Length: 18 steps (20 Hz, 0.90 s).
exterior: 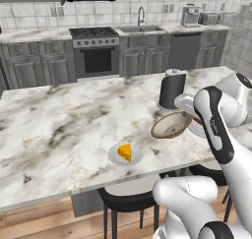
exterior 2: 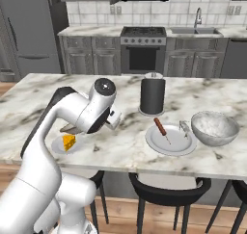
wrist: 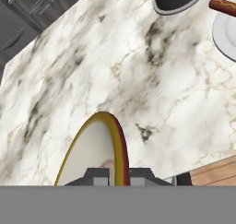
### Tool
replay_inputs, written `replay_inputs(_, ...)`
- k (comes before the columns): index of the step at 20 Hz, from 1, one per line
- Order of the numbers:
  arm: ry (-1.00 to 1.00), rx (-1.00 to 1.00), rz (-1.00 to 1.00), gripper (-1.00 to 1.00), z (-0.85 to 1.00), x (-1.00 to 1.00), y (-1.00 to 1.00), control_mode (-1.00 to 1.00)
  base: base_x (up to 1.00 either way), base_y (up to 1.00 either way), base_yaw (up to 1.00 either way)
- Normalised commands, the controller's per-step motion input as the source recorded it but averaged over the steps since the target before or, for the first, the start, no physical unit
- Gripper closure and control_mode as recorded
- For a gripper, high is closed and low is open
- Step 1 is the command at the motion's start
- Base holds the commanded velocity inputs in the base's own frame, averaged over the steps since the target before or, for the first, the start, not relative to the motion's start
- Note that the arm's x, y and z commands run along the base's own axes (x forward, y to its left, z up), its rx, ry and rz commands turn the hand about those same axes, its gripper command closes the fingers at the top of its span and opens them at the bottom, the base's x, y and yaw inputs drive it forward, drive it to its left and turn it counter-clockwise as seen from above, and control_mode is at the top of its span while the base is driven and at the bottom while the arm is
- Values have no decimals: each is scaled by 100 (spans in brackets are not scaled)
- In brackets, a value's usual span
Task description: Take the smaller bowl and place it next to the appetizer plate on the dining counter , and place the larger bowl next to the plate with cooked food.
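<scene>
The smaller bowl point(exterior: 171, 125), tan with a darker rim, hangs tilted on its edge above the dining counter point(exterior: 59, 130), just right of the appetizer plate point(exterior: 125, 155) with its orange wedge. My gripper point(exterior: 187, 118) is shut on the bowl's rim; in the hand view the rim point(wrist: 119, 144) runs down between the fingertips point(wrist: 95, 175). From the right base view my arm hides most of the bowl point(exterior 2: 70, 128), which hovers beside the appetizer plate point(exterior 2: 59, 147). The larger bowl point(exterior 2: 214, 128), marbled grey, sits on the counter right of the plate with a sausage point(exterior 2: 170, 138).
A dark cylinder on a round base point(exterior 2: 153, 94) stands on the counter behind the sausage plate. Black stools point(exterior 2: 169, 194) are tucked under the near edge. Cabinets, a stove point(exterior: 95, 51) and a sink line the far wall.
</scene>
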Motion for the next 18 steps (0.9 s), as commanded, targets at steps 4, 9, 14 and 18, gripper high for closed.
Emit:
replay_inputs(4, 1, -3, 1, 100, -43, 26, 0, -100, 0, 0, 0)
replay_inputs(9, 0, -2, 1, 100, -51, 22, 0, -100, 0, 0, 0)
replay_inputs(14, 0, -2, 2, 100, -50, 13, 0, -100, 0, 0, 0)
replay_inputs(18, 0, -2, 1, 100, -46, 6, 0, -100, 0, 0, 0)
